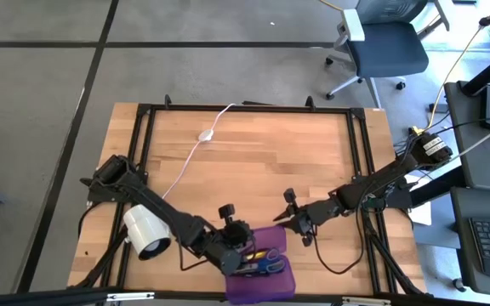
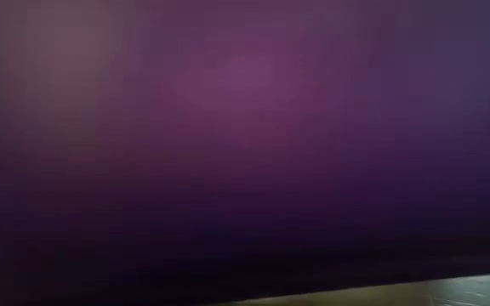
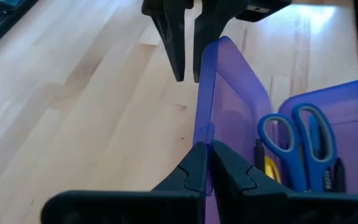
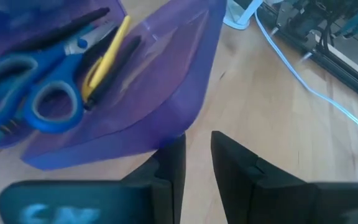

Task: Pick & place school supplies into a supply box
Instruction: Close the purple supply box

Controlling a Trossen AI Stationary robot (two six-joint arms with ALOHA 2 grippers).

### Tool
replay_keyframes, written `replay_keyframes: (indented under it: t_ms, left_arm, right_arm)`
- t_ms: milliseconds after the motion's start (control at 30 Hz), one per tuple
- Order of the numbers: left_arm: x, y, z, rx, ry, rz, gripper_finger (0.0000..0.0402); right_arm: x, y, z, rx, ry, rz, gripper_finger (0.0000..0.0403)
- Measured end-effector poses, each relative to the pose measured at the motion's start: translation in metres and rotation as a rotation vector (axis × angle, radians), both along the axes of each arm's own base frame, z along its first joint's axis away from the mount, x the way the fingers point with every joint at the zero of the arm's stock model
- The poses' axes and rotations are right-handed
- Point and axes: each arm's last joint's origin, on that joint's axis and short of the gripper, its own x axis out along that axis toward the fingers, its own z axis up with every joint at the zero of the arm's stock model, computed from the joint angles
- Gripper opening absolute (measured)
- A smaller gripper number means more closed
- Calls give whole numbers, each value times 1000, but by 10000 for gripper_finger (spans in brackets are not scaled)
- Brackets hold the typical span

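Note:
The purple supply box (image 1: 262, 276) lies open at the table's near edge and fills the low view (image 2: 245, 127). One half is tilted up off the table, and blue scissors (image 3: 300, 146), a yellow pencil (image 4: 107, 56) and dark pens lie in it. The other half (image 3: 235, 93) stands tilted up from the hinge. My left gripper (image 3: 205, 158) is shut on that raised half's edge. My right gripper (image 4: 194, 149) stands narrowly open at the raised half's far corner, with bare table showing between its fingers. My left gripper pinches the thin rim of the raised half (image 3: 204, 134) between its two fingers. It comes slanting down from the table's left side. The half stands up off the table and the other half is raised too. My right gripper's one finger (image 4: 173, 158) stands right beside the half's corner (image 4: 178, 127); whether they touch I cannot tell.
A white cylindrical lamp (image 1: 147, 234) lies beside my left arm. Its white cable with an oval switch (image 1: 204, 134) runs toward the far edge. A black frame (image 1: 360, 153) borders the wooden table. An office chair (image 1: 381, 42) stands beyond the table.

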Motion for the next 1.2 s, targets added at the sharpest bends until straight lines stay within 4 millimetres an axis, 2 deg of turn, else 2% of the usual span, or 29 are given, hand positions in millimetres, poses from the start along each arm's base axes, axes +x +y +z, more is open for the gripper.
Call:
replay_keyframes:
  t_ms: [533,900,1200]
  left_arm:
    - [7,13,1,68,30,-32,3]
    - [10,18,2,168,30,-30,3]
    - [10,20,3,206,28,-22,3]
  right_arm:
    - [0,0,0,-21,-6,8,82]
    - [1,-1,1,-117,-31,32,82]
    - [0,-5,0,-200,-26,-27,82]
